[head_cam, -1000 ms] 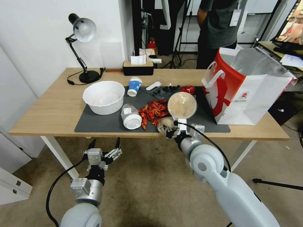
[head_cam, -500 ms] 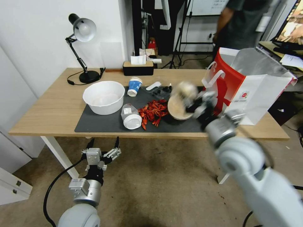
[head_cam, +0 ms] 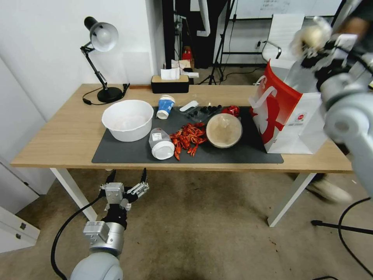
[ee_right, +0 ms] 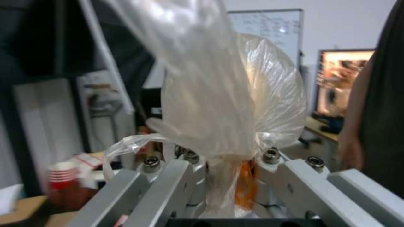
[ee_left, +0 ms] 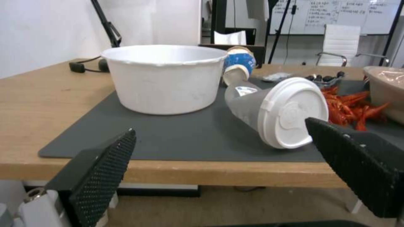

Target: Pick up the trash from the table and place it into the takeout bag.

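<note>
1. Your right gripper (head_cam: 312, 48) is raised high above the open top of the takeout bag (head_cam: 295, 116), which stands on the right end of the table (head_cam: 62, 136).
2. That gripper's fingers are pressed in on a balled clear bag (ee_right: 235, 104); in the right wrist view you see the plastic bunched and pinched between the metal fingers (ee_right: 290, 179), ballooning out beyond them.
3. In the head view the balled clear bag (head_cam: 309, 38) is a pale blurred lump at the gripper's tip, clear of the takeout bag's rim.
4. Your left gripper (head_cam: 126, 182) hangs low in front of the table's near edge, a little above the tabletop's height, with its fingers spread wide and nothing between them.
5. From the left wrist view you look between the two black pads (ee_left: 105, 167) across the dark mat (ee_left: 176, 138).
6. On the mat, the white-lidded clear cup (head_cam: 161, 144) lies on its side, lid toward you, just beside a white bowl (head_cam: 127, 118).
7. The blue-and-white paper cup (head_cam: 166, 106) lies tipped behind it.
8. The round brownish-clear dish (head_cam: 224, 130) sits on the mat near the takeout bag, with a pile of red shells (head_cam: 189, 138) between it and the lidded cup.
9. A red wrapper (head_cam: 232, 110) lies behind the dish.
</note>
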Controlling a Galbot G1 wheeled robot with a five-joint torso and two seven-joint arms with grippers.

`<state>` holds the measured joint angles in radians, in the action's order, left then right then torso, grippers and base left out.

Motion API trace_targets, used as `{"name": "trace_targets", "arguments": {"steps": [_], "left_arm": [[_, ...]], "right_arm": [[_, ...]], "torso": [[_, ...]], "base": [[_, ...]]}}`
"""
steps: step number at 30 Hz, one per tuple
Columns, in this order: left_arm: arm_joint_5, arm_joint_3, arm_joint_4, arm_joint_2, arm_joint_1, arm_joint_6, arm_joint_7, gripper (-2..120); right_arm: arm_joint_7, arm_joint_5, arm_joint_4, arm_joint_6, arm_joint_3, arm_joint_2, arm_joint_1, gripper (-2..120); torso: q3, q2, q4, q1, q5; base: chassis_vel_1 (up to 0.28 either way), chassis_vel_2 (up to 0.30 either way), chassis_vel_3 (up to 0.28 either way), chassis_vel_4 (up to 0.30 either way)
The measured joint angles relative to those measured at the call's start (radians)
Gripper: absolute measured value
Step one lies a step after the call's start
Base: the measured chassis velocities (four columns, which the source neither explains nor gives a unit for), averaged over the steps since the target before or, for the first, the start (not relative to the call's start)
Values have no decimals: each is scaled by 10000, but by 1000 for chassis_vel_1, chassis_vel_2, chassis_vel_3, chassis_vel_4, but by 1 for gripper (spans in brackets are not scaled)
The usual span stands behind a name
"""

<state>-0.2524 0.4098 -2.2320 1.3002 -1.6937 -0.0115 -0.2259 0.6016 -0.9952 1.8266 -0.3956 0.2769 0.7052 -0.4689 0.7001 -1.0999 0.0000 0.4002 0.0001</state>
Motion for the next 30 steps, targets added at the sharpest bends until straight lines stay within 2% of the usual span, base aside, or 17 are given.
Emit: {"name": "trace_targets", "arguments": {"steps": [5,7,8,10,14,16,17,19,20,22,25,28,30], "left_arm": [[-3,4,-13,-25,16,-2,1,100],[-6,4,-14,-37,23,-5,1,100],[-6,4,-14,-37,23,-5,1,100],[-8,-3,-15,-49,29,-6,0,100],[-12,-5,-21,-56,32,-6,1,100],[-22,-5,-43,-72,39,-7,1,100],[-22,-5,-43,-72,39,-7,1,100],[-44,-3,-52,-134,58,-21,-2,100],[-44,-3,-52,-134,58,-21,-2,100],[-69,-4,-56,-177,85,-56,-2,100],[-84,-10,-57,-187,106,-62,-2,100],[-154,-41,-25,-216,182,-66,-4,100],[-174,-47,-16,-228,205,-66,-5,100]], "right_arm": [[508,-76,-343,-596,-59,51,28,7],[619,-56,-368,-1243,-60,43,-108,14],[619,-56,-368,-1243,-60,43,-108,14],[610,56,-282,-1607,-70,17,-140,24],[552,201,-198,-1781,-83,-12,-139,30],[473,476,-24,-2012,-102,-64,-129,44],[473,476,-24,-2012,-102,-64,-129,44],[387,870,101,-2268,-114,-169,-41,58],[387,870,101,-2268,-114,-169,-41,58],[359,917,152,-2414,-116,-268,7,68],[354,919,167,-2463,-116,-298,10,72],[346,920,169,-2521,-114,-324,-2,89],[336,917,169,-2521,-110,-324,-21,94]], "torso": [[0,0,0,0,1],[0,0,-2,-1,2],[0,0,-2,-1,2],[0,-1,-1,-1,-2],[-1,-2,0,-1,-2],[-1,-2,-1,-2,-2],[-1,-2,-1,-2,-2],[-1,-2,0,-3,-2],[-1,-2,0,-3,-2],[-1,-2,0,-2,-2],[-1,-2,-1,-3,-2],[-1,-3,0,-2,-2],[-1,-2,0,-3,-2]], "base": [[0,0,0,0],[0,0,0,0],[0,0,0,0],[0,0,0,0],[0,0,0,0],[0,0,0,0],[0,0,0,0],[0,0,0,0],[0,0,0,0],[0,0,0,0],[0,0,0,0],[0,0,0,0],[0,0,0,0]]}}
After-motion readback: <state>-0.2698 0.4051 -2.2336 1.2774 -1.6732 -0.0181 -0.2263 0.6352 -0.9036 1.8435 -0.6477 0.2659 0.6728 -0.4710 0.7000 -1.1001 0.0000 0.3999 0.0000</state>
